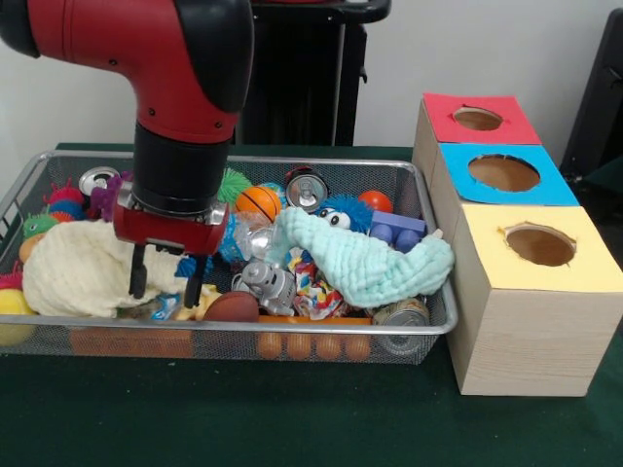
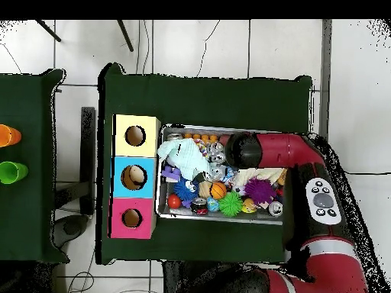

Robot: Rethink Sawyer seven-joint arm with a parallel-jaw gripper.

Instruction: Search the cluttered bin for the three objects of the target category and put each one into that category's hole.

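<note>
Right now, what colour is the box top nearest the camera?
Yellow, clearest in the front view.

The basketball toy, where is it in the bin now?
In the front view the small orange basketball lies toward the bin's far side, near the middle, between a green spiky ball and a can.
</note>
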